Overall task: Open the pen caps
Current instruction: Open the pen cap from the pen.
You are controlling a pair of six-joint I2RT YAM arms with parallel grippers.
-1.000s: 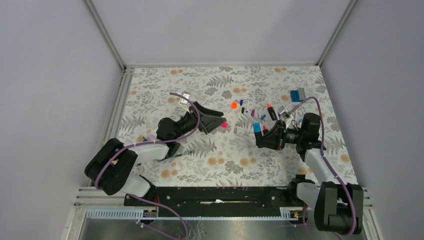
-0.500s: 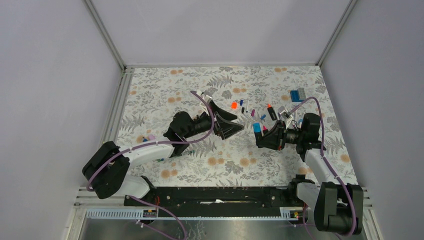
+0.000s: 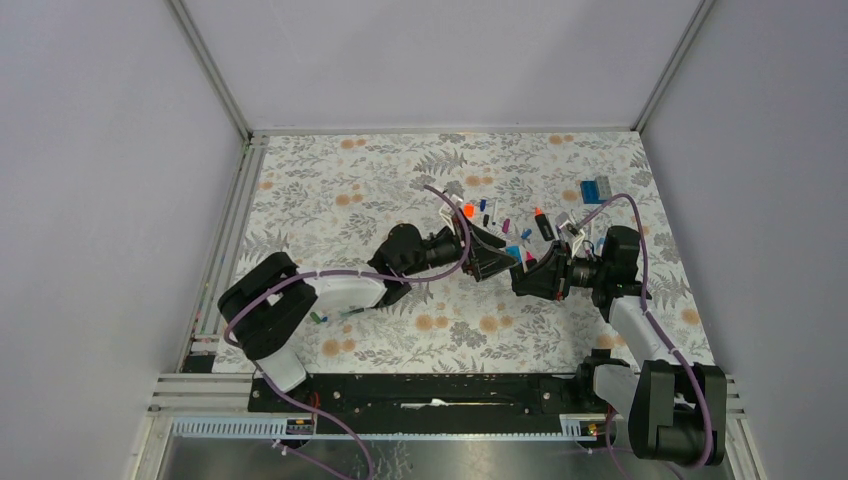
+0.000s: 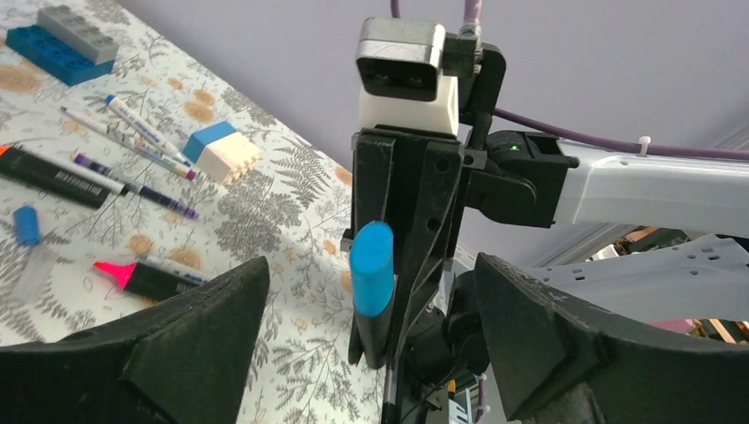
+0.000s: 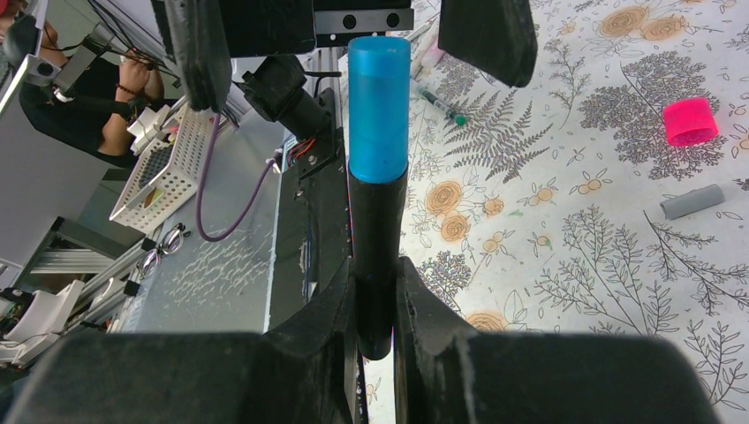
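My right gripper (image 5: pixel 375 274) is shut on the black barrel of a chunky highlighter (image 5: pixel 375 225), held off the table. Its blue cap (image 5: pixel 378 106) points at my left gripper. The left gripper (image 4: pixel 369 265) is open, one finger on each side of the blue cap (image 4: pixel 371 269) and neither touching it. From above, the two grippers meet at centre right around the blue cap (image 3: pixel 513 254). A loose pink cap (image 5: pixel 690 121), a grey cap (image 5: pixel 692 200) and an orange cap (image 3: pixel 467 210) lie on the cloth.
An uncapped pink highlighter (image 4: pixel 146 278), a black highlighter (image 4: pixel 44 172) and thin pens (image 4: pixel 132 132) lie behind the grippers. A blue rectangular block (image 3: pixel 595 189) and a blue-and-white block (image 4: pixel 221 152) sit at the back right. A green pen (image 3: pixel 330 316) lies by the left arm.
My left arm has swung right across the table, from the middle to the right gripper, and its open jaws now flank the blue cap. The right arm has stayed still.
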